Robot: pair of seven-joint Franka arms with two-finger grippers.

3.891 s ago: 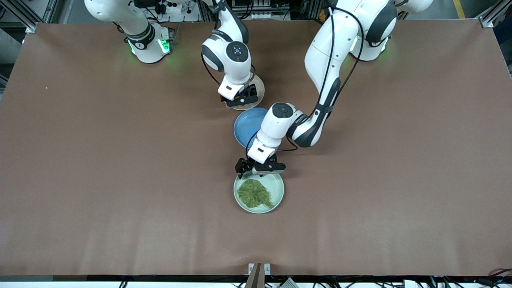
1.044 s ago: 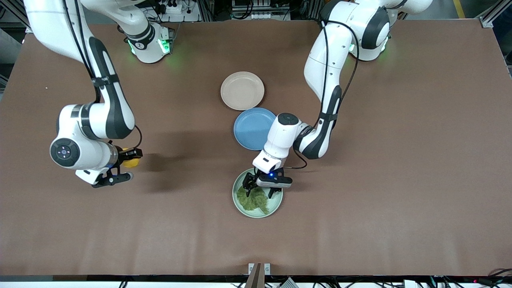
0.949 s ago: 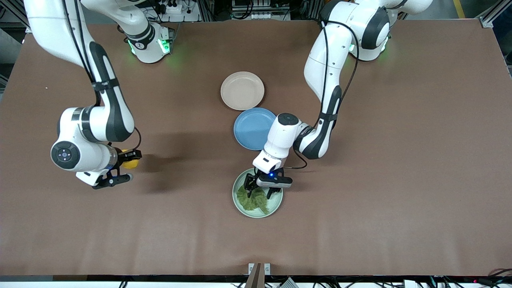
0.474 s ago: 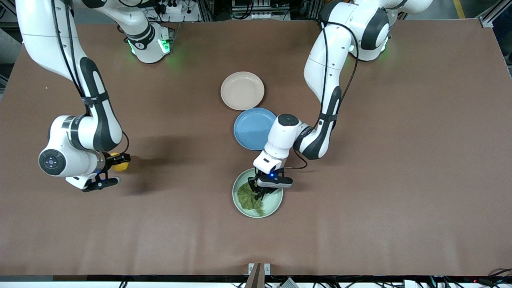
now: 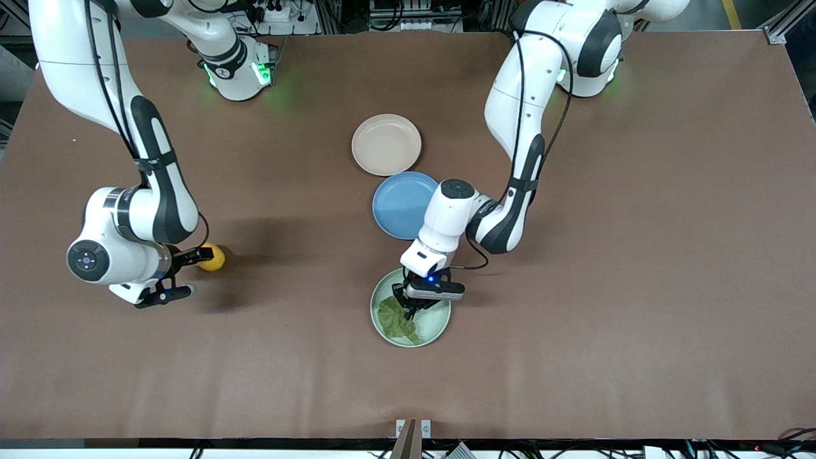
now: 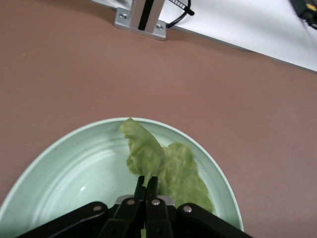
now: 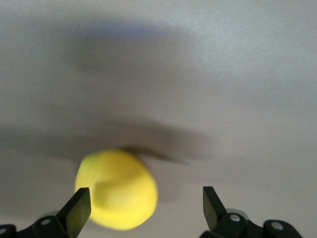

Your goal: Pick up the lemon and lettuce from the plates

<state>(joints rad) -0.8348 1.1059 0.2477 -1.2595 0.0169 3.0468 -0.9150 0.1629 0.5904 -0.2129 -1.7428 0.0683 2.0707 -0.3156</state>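
The yellow lemon (image 5: 211, 257) is on the brown table toward the right arm's end. My right gripper (image 5: 183, 274) stands open around it. In the right wrist view the lemon (image 7: 116, 196) is close to one fingertip (image 7: 77, 210), with a wide gap to the other. The crinkled green lettuce (image 5: 395, 320) lies on the mint green plate (image 5: 441, 324). My left gripper (image 5: 410, 305) is down in that plate, shut on the leaf's edge. The left wrist view shows the lettuce (image 6: 166, 166) pinched at the left gripper (image 6: 147, 184). The beige plate (image 5: 386, 144) holds nothing.
A bare blue plate (image 5: 398, 204) sits between the beige plate and the mint one, partly under the left arm's wrist. A small metal bracket (image 5: 413, 428) is fixed at the table edge nearest the front camera.
The left gripper has shut on the lettuce in the mint plate. The right gripper has opened and let go of the lemon, after carrying it a little toward the right arm's end.
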